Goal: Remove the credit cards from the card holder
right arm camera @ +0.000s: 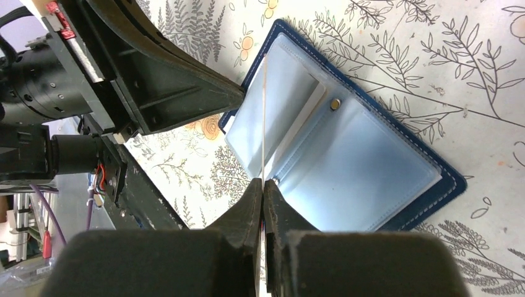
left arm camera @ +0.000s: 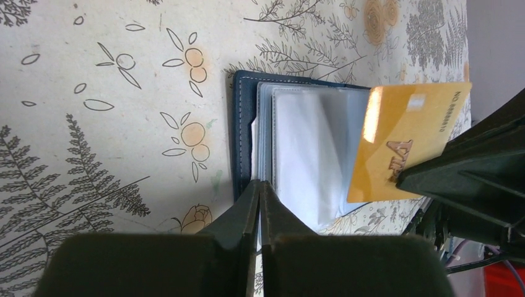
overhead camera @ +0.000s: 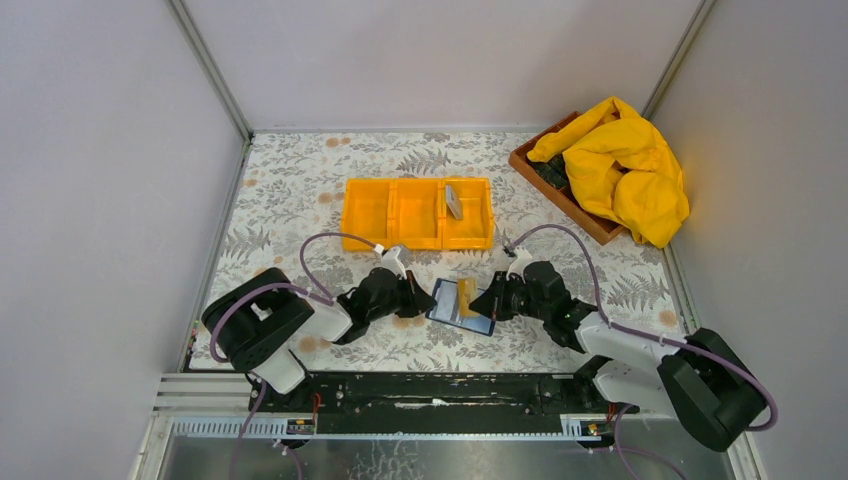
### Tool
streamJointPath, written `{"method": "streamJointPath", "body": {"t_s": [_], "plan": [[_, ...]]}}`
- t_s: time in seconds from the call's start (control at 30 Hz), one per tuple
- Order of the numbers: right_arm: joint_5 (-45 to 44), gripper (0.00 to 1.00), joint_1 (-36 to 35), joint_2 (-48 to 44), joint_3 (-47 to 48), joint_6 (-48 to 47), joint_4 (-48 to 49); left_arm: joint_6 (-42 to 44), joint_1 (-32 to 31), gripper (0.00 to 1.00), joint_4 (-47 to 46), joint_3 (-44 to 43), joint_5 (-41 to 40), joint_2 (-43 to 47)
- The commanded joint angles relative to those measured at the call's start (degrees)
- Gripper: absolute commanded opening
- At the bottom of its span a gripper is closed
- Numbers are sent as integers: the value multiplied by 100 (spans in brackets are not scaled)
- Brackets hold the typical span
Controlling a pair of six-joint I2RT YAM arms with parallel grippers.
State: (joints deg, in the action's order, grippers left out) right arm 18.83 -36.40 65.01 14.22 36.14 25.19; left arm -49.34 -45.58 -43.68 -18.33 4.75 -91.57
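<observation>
The dark blue card holder (overhead camera: 455, 308) lies open on the patterned table between my two grippers. My left gripper (overhead camera: 425, 298) is shut at its edge (left arm camera: 260, 185), holding nothing. My right gripper (overhead camera: 482, 300) is shut on a tan-orange credit card (overhead camera: 468, 295) and holds it upright just above the open holder. The card shows face-on in the left wrist view (left arm camera: 405, 139) and edge-on in the right wrist view (right arm camera: 264, 124), above the holder's grey lining (right arm camera: 371, 167). A grey credit card (overhead camera: 453, 200) lies in the orange tray's right compartment.
The orange three-compartment tray (overhead camera: 395, 212) stands behind the holder, mid-table. A wooden box (overhead camera: 560, 190) with a yellow cloth (overhead camera: 625, 165) sits at the back right. Grey walls close in the table on the left, back and right.
</observation>
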Motion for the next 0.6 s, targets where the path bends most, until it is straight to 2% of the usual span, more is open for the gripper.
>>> {"method": "streamJointPath", "body": {"t_s": [0.0, 0.07, 0.17, 0.23, 0.4, 0.43, 0.5, 0.57], "plan": [[-198, 0, 19, -515, 296, -374, -610, 450, 37, 9, 914, 141, 202, 53], [-179, 0, 19, -714, 332, -472, -796, 507, 39, 14, 990, 139, 281, 255], [-82, 0, 19, -963, 345, -602, -974, 741, 27, 31, 1494, -15, 267, 623], [236, 0, 19, -1080, 336, -689, -945, 901, -1, 34, 1945, -151, 177, 981], [1672, 0, 19, -1129, 320, -803, -526, 1479, -13, 42, 3037, -465, -5, 2017], [1889, 0, 19, -1131, 292, -789, -389, 1675, -12, 49, 3309, -568, -40, 2171], [2317, 0, 19, -1152, 215, -723, -108, 2051, -9, 52, 3801, -780, -155, 2442], [2611, 0, 19, -1199, 156, -621, 111, 2032, -8, 53, 3813, -777, -144, 2695]]}}
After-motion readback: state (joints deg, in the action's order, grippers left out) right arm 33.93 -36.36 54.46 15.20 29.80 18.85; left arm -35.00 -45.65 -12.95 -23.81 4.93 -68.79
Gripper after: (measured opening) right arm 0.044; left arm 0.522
